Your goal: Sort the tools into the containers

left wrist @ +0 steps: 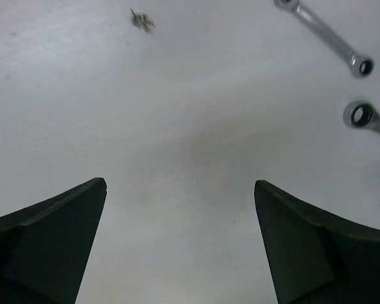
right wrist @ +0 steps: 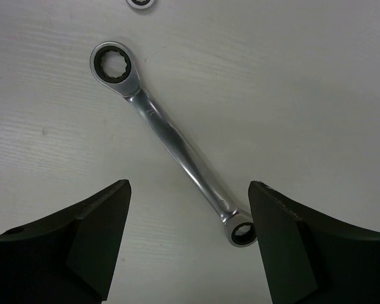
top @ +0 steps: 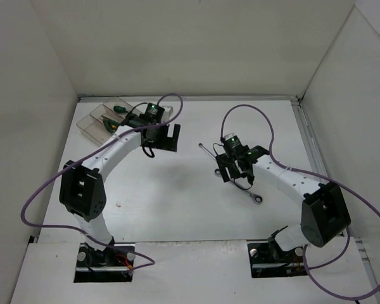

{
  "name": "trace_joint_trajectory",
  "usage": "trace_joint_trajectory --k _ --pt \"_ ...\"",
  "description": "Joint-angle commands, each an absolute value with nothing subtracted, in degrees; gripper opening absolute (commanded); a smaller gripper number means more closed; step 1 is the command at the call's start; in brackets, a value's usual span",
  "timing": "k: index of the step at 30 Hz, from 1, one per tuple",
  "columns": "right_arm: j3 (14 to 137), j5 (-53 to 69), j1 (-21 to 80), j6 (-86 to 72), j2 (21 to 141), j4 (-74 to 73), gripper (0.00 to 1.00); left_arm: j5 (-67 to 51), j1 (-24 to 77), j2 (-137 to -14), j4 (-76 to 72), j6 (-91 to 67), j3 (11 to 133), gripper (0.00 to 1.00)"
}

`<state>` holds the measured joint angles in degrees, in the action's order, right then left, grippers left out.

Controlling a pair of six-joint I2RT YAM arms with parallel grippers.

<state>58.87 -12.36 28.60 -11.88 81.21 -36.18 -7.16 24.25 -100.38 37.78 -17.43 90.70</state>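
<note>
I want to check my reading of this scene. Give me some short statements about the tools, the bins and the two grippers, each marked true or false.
1. A slim silver metal wrench lies on the white table between the fingers of the right gripper. True.
2. The right gripper is shut on that wrench. False: its jaws stand open.
3. The left gripper holds a screwdriver. False: it is open and empty.
4. A green-handled screwdriver lies in one of the clear plastic bins. True.
</note>
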Motion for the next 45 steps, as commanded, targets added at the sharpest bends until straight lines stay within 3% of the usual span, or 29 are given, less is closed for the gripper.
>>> trace_joint_trajectory --k 1,13,25,28,31,32,37,45 --pt "63.1 -10.5 27.8 -9.8 84.6 -37.3 0.72 -9.9 24.7 -94.1 33.7 -19.3 86.8 1.00" --pt "66.1 -5.9 26.3 -8.3 87.9 -37.0 0.67 -14.1 25.9 -87.2 28.0 -13.9 76.0 1.00" --pt "68.8 -2.7 25.7 -4.5 102.6 -37.5 0.64 -12.7 25.9 -83.5 28.7 -14.0 73.6 1.00" --pt "69.8 -2.4 25.6 -3.8 105.5 -37.4 0.57 -12.6 25.9 -82.7 28.6 -14.3 72.3 1.00" --pt "70.9 -1.9 25.5 -2.9 108.4 -37.5 0.38 -12.3 25.3 -81.7 28.7 -14.3 71.8 1.00" --pt "71.3 -2.2 25.9 -2.9 108.6 -37.5 0.26 -12.0 25.3 -81.6 29.1 -14.4 71.7 1.00" --pt "76.5 -0.4 29.5 -1.8 110.8 -37.5 0.01 -11.5 20.2 -79.8 30.9 -15.6 71.3 1.00" --pt "90.2 2.9 34.3 -1.6 115.9 -37.4 0.00 -13.6 16.9 -77.8 29.8 -17.1 69.0 1.00"
